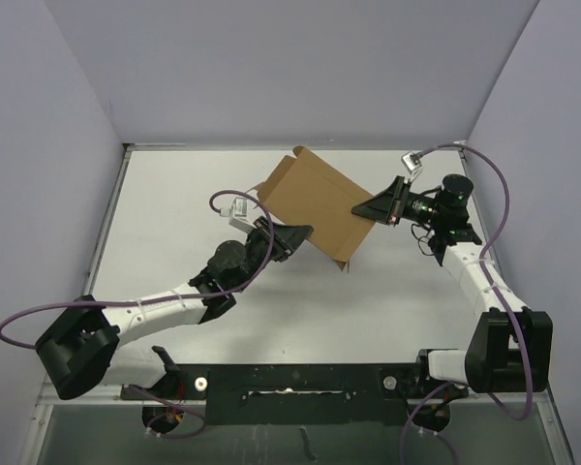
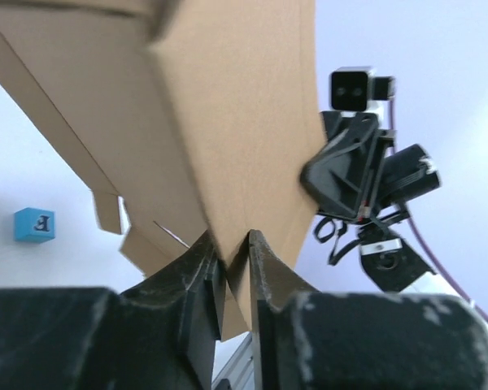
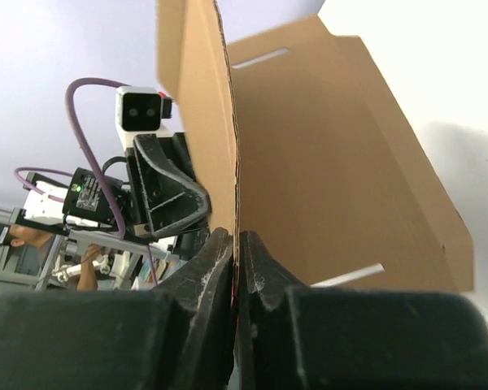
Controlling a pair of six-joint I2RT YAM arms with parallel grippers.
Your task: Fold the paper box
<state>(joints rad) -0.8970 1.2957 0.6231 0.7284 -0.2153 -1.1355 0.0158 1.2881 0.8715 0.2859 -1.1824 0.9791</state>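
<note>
The paper box (image 1: 320,208) is a brown cardboard sheet with flaps and slits, held tilted above the middle of the table between both arms. My left gripper (image 1: 305,232) meets its lower left edge. In the left wrist view the left gripper (image 2: 234,240) is shut on a corner of the paper box (image 2: 236,106). My right gripper (image 1: 360,209) holds the right edge. In the right wrist view the right gripper (image 3: 237,237) pinches a thin edge of the paper box (image 3: 325,162), whose slit panel spreads to the right.
A small blue cube (image 2: 34,224) lies on the white table to the left, below the cardboard. The right arm's wrist and camera (image 2: 362,175) are close behind the sheet. Grey walls enclose the table (image 1: 174,203) on three sides.
</note>
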